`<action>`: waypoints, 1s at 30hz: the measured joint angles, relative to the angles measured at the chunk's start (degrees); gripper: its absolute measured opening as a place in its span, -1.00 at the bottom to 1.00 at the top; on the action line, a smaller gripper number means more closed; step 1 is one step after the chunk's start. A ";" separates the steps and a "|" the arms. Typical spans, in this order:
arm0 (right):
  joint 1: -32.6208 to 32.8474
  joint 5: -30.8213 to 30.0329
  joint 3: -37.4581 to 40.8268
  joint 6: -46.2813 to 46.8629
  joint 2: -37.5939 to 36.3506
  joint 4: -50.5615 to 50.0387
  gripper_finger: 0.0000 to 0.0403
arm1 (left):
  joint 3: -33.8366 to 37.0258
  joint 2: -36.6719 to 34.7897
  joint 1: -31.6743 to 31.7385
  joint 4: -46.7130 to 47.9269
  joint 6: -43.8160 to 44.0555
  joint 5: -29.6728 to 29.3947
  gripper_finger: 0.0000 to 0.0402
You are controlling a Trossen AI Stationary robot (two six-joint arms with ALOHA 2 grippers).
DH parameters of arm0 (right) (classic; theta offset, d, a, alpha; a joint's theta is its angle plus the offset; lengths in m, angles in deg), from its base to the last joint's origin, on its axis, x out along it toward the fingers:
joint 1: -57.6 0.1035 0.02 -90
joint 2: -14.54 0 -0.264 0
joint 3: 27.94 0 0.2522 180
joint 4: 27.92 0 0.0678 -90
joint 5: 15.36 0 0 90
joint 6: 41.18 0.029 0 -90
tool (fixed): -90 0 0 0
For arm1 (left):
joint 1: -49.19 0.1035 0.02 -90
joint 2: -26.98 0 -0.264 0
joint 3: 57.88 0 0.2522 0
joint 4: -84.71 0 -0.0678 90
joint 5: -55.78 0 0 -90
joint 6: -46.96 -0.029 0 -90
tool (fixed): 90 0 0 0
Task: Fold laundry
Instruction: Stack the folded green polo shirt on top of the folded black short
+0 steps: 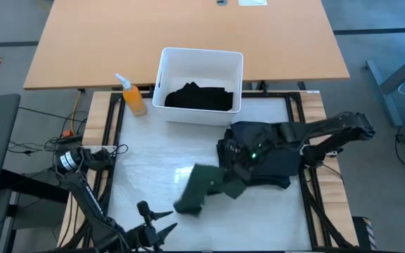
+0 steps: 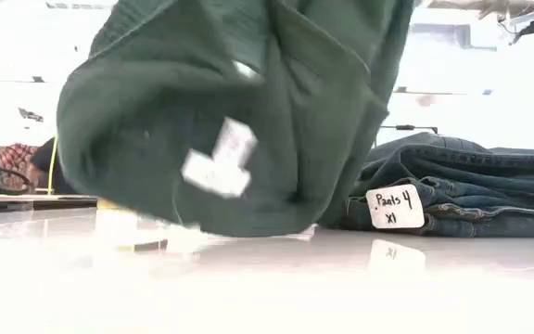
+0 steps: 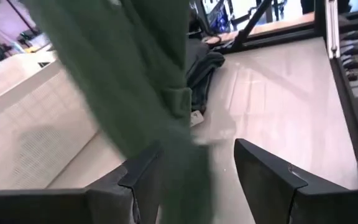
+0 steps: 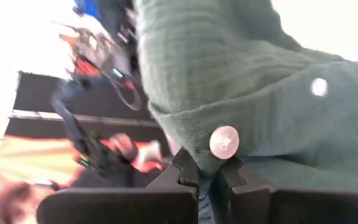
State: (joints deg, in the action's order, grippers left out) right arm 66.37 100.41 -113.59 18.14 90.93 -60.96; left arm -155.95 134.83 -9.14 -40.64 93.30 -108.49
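Pinching green shirt (image 4: 241, 81), right gripper (image 4: 210, 171) lifts it; left gripper (image 1: 150, 228) open (idle); shirt not folded yet

White tag (image 2: 396, 207) on folded jeans (image 2: 476, 186), handwritten "Pants 4 XL"

Four cameras: one overhead, one at table level, one on each wrist.

The high view looks straight down on the table (image 1: 153, 183) and white bin (image 1: 166, 79); the low view looks level across the tabletop, the green shirt (image 2: 248, 102) close before its lens; both wrist views sit close against that shirt; the jeans (image 2: 471, 186) show in the high, low and left wrist views.
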 joint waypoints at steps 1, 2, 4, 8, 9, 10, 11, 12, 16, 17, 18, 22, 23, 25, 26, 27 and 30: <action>-0.70 -0.04 -0.07 1.19 -0.57 0.85 -0.86 | 0.53 0.00 -0.22 -0.15 0.57 -0.42 -0.09; -1.41 -0.09 -0.28 2.08 -1.18 1.91 -0.86 | 1.32 -0.02 -0.29 -0.56 1.29 -0.84 -0.09; -2.51 -0.63 -1.42 2.62 -1.92 3.55 -0.86 | 3.22 -0.02 -0.61 -0.61 3.20 -1.21 -0.09; -3.30 -2.10 -4.60 1.91 -2.43 3.52 -0.86 | 7.29 0.00 -0.92 -0.96 8.79 -1.55 -0.09; -3.39 -2.09 -5.33 1.39 -2.40 3.06 -0.86 | 8.22 0.00 -0.92 -0.72 10.46 -1.56 -0.09; -3.63 -1.98 -5.86 0.29 -2.47 2.23 -0.86 | 8.96 0.02 -0.99 -0.67 11.80 -1.51 -0.09; -3.83 -1.92 -6.41 -1.12 -2.88 0.42 -0.86 | 9.49 0.02 -1.07 -0.94 12.95 -1.55 -0.09; -4.28 -2.00 -6.76 -2.62 -3.42 -2.30 -0.87 | 9.72 0.02 -1.17 -1.23 13.77 -1.58 -0.09; -6.92 -7.76 -6.32 -7.42 -8.26 -16.34 -0.87 | 9.77 0.02 -1.86 -1.85 13.86 -1.74 -0.09; -7.62 -9.77 -6.15 -8.20 -9.70 -19.80 -0.87 | 9.77 0.02 -2.04 -2.04 13.29 -1.79 -0.09; -8.22 -11.63 -5.92 -8.90 -11.13 -22.64 -0.87 | 9.77 0.02 -2.17 -2.04 12.87 -1.86 -0.09; -10.72 -17.10 -5.86 -11.20 -17.94 -28.01 -0.87 | 9.77 0.02 -2.14 -2.01 12.70 -1.91 -0.09; -11.56 -18.39 -5.91 -11.31 -19.90 -29.27 -0.87 | 9.77 0.02 -1.97 -1.99 12.69 -1.91 -0.09; -13.43 -21.93 -5.98 -10.27 -23.69 -33.77 -0.87 | 9.77 0.02 -1.47 -2.00 12.83 -1.91 -0.09; -14.32 -23.93 -5.98 -9.28 -25.38 -37.11 -0.87 | 9.77 0.02 -1.26 -2.04 12.94 -1.89 -0.09; -15.03 -26.01 -5.98 -8.14 -26.67 -41.02 -0.87 | 9.77 0.02 -0.98 -2.12 13.06 -1.89 -0.09; -16.07 -30.87 -5.46 -3.47 -30.17 -52.85 -0.87 | 9.77 0.02 -0.16 -3.34 12.59 -1.69 -0.09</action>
State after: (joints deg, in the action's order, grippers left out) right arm 50.30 69.54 -119.05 14.67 60.76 -113.81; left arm -146.18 134.85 -9.30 -43.98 105.89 -110.19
